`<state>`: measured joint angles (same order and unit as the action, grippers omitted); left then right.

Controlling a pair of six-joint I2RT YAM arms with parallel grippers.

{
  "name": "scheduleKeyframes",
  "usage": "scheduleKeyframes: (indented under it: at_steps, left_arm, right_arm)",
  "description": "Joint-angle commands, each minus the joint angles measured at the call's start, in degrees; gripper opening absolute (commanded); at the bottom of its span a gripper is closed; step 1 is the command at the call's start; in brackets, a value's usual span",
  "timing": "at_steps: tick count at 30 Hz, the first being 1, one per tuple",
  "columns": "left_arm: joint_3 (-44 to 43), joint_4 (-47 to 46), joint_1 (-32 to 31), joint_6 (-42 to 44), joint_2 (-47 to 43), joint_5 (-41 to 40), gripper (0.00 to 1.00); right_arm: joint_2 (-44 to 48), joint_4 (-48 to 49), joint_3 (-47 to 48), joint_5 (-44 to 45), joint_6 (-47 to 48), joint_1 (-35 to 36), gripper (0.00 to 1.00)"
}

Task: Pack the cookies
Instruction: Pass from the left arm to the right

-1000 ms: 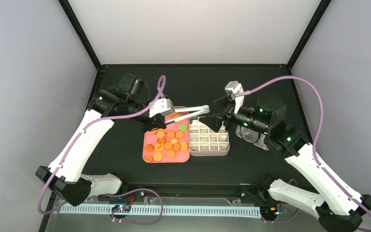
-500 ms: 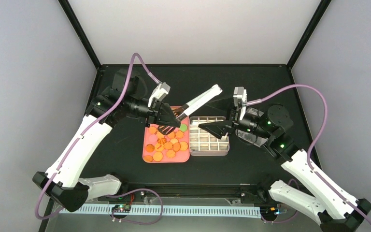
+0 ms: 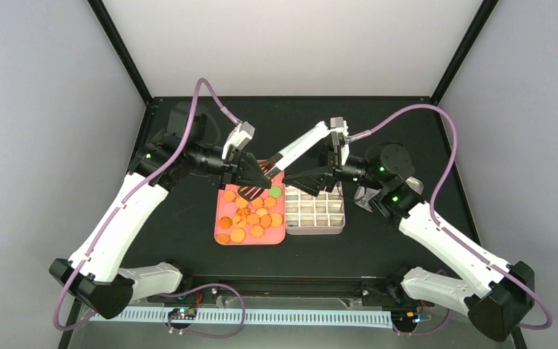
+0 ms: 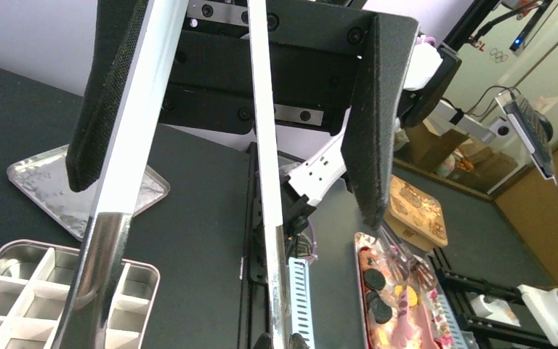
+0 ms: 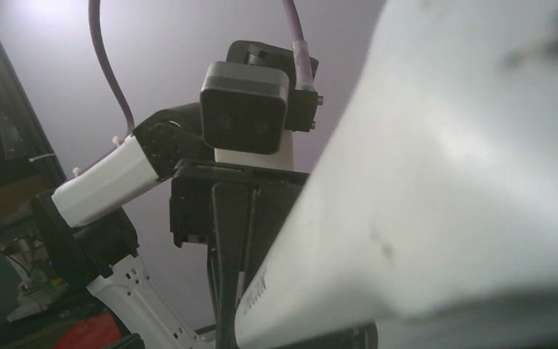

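Note:
The cookies point(image 3: 251, 218), mostly orange with one green point(image 3: 275, 192), lie on a pink tray point(image 3: 218, 222). My left gripper point(image 3: 251, 173) hovers over the tray's far end, shut on the tongs point(image 3: 301, 145). Their white handle slants up to the right and their dark tips hang over the cookies. In the left wrist view the two tong arms point(image 4: 123, 160) run between my right gripper's fingers. My right gripper point(image 3: 290, 178) points left, just under the tongs' handle. The white handle point(image 5: 443, 182) fills the right wrist view and hides that gripper's fingers.
A grey box with several compartments point(image 3: 314, 211) stands right of the pink tray; it also shows in the left wrist view point(image 4: 14, 291). A flat metal tray point(image 3: 370, 200) lies under my right arm, also seen in the left wrist view point(image 4: 87, 182).
My left gripper has swung the tongs from lying flat to slanting up to the right. My right gripper has moved left and back, up to the tongs' handle.

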<state>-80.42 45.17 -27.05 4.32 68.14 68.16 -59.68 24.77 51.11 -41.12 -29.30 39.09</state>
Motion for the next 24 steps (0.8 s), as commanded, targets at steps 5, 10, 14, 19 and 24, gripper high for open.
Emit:
scheduleKeyframes:
  at_steps: [5, 10, 14, 19, 24]
  left_arm:
    - [-1.45, 1.7, 0.15, 5.05, -1.45, -1.06, 0.02]
    - [-1.82, 3.01, 0.18, 6.67, -2.01, -1.8, 0.02]
    - [-1.87, 4.9, 0.15, 8.74, -2.22, -1.72, 0.02]
    - [-1.94, 6.95, 0.16, 11.78, -2.21, -2.19, 0.01]
    - [-3.95, 8.72, 0.15, 13.86, -1.45, -2.7, 0.02]
  right_arm:
    - [-0.41, 6.34, 2.2, -6.54, -4.44, -1.87, 0.98]
    - [-0.55, 3.15, 4.29, -10.34, -5.46, -4.94, 0.96]
    - [-2.9, 4.36, 5.28, -16.12, -8.53, -6.98, 0.95]
    - [-8.76, 4.03, 9.51, -22.18, -11.9, -7.54, 0.89]
    - [-11.43, 7.46, 9.71, -24.45, -14.38, -7.53, 0.88]
